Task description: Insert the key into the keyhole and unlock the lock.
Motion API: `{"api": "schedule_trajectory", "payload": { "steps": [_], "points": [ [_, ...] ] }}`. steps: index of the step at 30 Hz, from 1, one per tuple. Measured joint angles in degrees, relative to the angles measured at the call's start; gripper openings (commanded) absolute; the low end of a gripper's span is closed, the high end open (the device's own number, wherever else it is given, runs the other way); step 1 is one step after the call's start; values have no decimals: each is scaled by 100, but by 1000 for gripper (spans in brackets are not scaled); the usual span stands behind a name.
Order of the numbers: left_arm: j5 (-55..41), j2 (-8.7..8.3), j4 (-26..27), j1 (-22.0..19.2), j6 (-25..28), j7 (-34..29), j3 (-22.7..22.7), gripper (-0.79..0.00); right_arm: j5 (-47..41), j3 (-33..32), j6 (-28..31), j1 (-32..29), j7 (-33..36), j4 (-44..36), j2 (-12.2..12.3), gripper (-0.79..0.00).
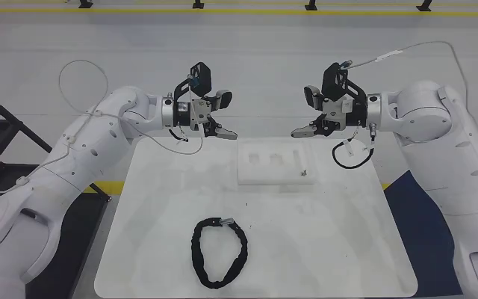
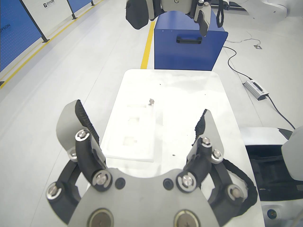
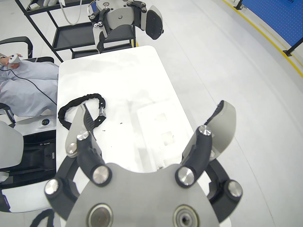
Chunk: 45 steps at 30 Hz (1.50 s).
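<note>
At the worktop's (image 1: 149,224) far edge, left tool (image 1: 226,116) and right tool (image 1: 304,113) gape wide, empty — best to lower the right squarely over the key (image 1: 304,172).

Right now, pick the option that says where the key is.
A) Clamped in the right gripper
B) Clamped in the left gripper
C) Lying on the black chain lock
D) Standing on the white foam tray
D: the key stands at one end of the white foam tray, while the left gripper and right gripper hover open and empty.
</note>
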<state>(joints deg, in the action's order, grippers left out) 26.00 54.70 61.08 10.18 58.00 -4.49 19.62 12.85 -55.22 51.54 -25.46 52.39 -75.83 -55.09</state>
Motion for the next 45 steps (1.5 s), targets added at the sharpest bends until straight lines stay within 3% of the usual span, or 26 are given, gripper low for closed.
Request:
{"api": "schedule_trajectory", "payload": {
  "steps": [29,38,45],
  "points": [
    [0,0,0,0,0,0,0,0,111,12,-144,-157,-173,6,5,0],
    [0,0,0,0,0,0,0,0,-139,440,-184,-229,-426,827,-128,0],
    [0,0,0,0,0,0,0,0,-106,756,-594,-167,-563,1584,-275,0]
  ]
}}
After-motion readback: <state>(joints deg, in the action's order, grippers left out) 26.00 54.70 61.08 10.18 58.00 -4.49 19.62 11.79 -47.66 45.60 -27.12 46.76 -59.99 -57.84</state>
